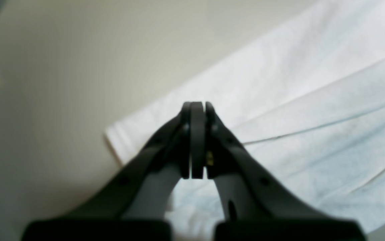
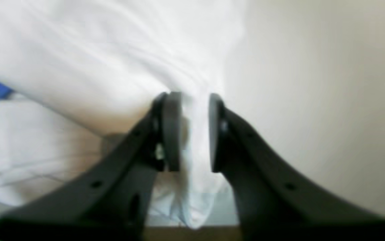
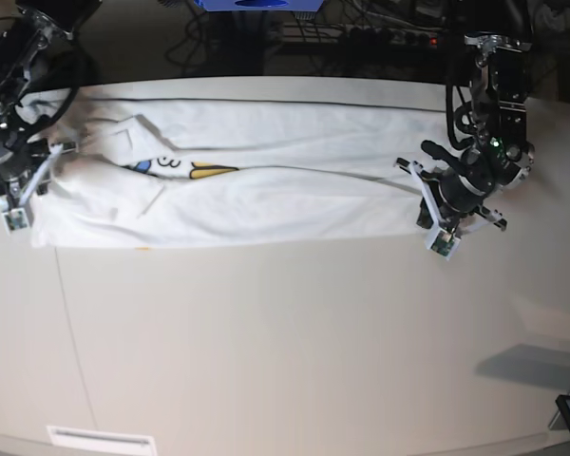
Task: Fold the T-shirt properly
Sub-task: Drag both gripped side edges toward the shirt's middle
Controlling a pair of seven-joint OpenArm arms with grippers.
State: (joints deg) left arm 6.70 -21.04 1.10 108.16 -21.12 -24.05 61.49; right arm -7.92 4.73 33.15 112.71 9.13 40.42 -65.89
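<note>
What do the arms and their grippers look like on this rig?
Both are black. The left gripper and right gripper have curved, tapering fingers with flat pads and small holes along them. In the base view, dark cables loop by each arm and white tags sit near the grippers.

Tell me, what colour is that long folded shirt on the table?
The T-shirt is mostly white, with a bit of blue and yellow print peeking out. The base view shows it best.

1 T-shirt (image 3: 266,199) on 1 table (image 3: 285,351). 2 arms, 2 grippers: left gripper (image 1: 197,140) at 3 o'clock, right gripper (image 2: 194,134) at 9.
</note>
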